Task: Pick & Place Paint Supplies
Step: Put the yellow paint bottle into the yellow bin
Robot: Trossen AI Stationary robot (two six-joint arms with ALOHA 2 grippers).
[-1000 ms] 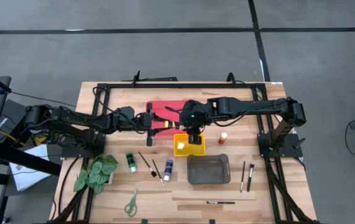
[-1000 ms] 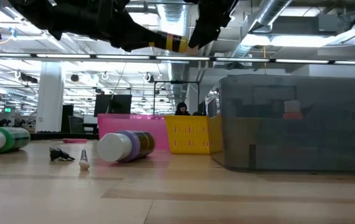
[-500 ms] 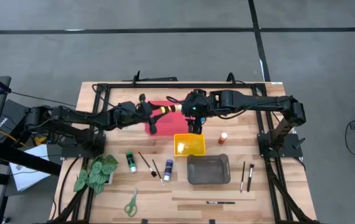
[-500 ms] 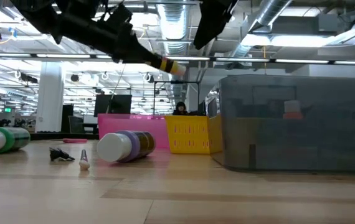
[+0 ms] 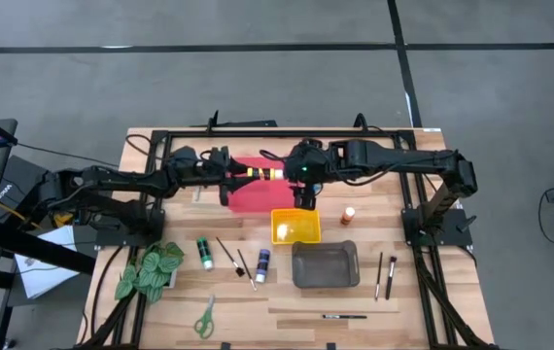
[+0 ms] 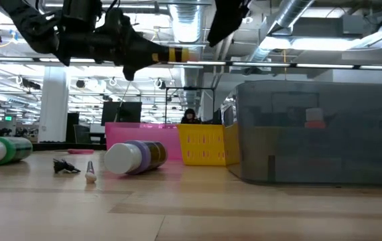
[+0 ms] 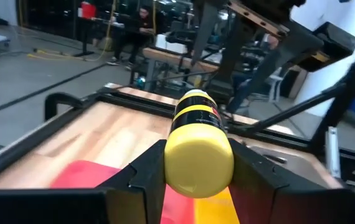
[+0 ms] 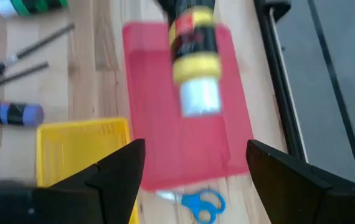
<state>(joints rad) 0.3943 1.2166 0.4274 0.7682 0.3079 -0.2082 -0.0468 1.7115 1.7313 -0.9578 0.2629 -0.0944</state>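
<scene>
The left pincer (image 5: pixel 230 176) is clamped on the yellow paint bottle (image 5: pixel 260 174), holding it level in the air above the red tray (image 5: pixel 258 192) — the left wrist view shows the bottle (image 7: pixel 197 146) pinched between the two dark fingers (image 7: pixel 146 171). The right pincer (image 5: pixel 301 192) hangs just beside the bottle's free end, over the gap between the red tray and the yellow tray (image 5: pixel 295 227), its jaws spread wide apart and holding nothing. In the right wrist view blue-handled scissors (image 8: pixel 193 201) lie on the desk (image 5: pixel 423 292) at the red tray's edge.

Elsewhere on the desk: a green paint bottle (image 5: pixel 203 253), two thin paintbrushes (image 5: pixel 235 259) and a purple paint bottle (image 5: pixel 261 264) lie in a row near the fake plant (image 5: pixel 149 270), green-handled scissors (image 5: pixel 204 317) in front of them. A red paint bottle (image 5: pixel 348 215) stands just behind the grey tray (image 5: pixel 325 264) — two more brushes (image 5: pixel 385 275) lie to its right, and another (image 5: pixel 344 316) near the front edge.
</scene>
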